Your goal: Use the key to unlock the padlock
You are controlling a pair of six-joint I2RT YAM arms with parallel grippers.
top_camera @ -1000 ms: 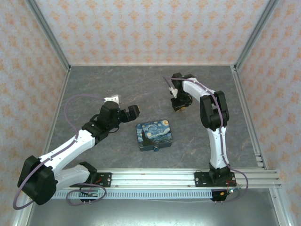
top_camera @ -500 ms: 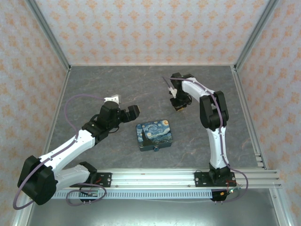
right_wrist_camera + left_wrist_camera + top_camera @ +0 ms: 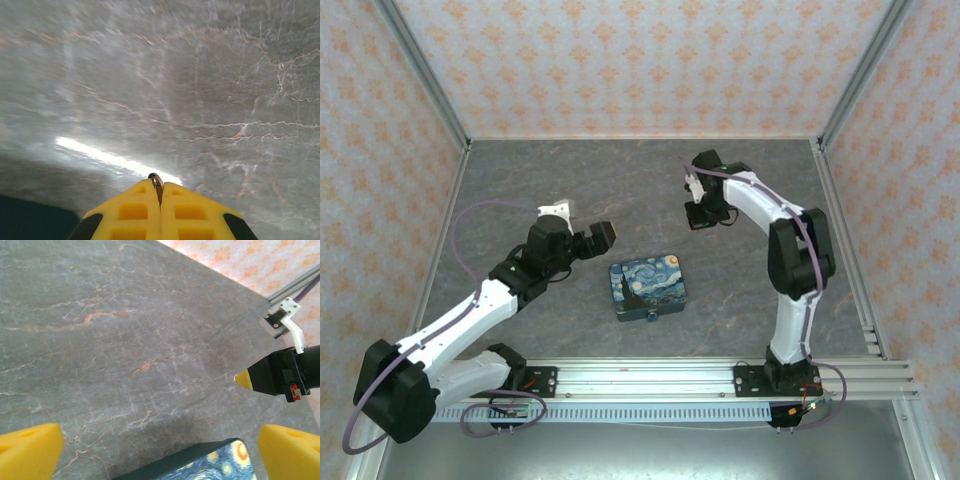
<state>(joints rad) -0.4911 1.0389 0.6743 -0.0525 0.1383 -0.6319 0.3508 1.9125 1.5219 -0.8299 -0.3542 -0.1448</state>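
A: Where is the padlock?

B: The padlock is a tiny dark spot at the middle of the near edge of the box, on the side facing the arm bases. It is too small to tell how it hangs.

A: And the key?

B: The key shows as a thin metal loop at the tip of the right gripper, whose yellow fingers are pressed together on it. The rest is hidden between them, so I cannot tell which way its long axis runs.

A: Which way is the lock from there?

B: That gripper hangs above the table, beyond the box's far right corner. The lock lies toward the bases and to the left, across the box, well apart from the key.

A: The other arm?

B: The left gripper has its jaws spread wide and holds nothing. It sits near the box's far left corner, about as far from the lock as the right one.

A: Anything in the box?

B: The lid is down, so I cannot tell.
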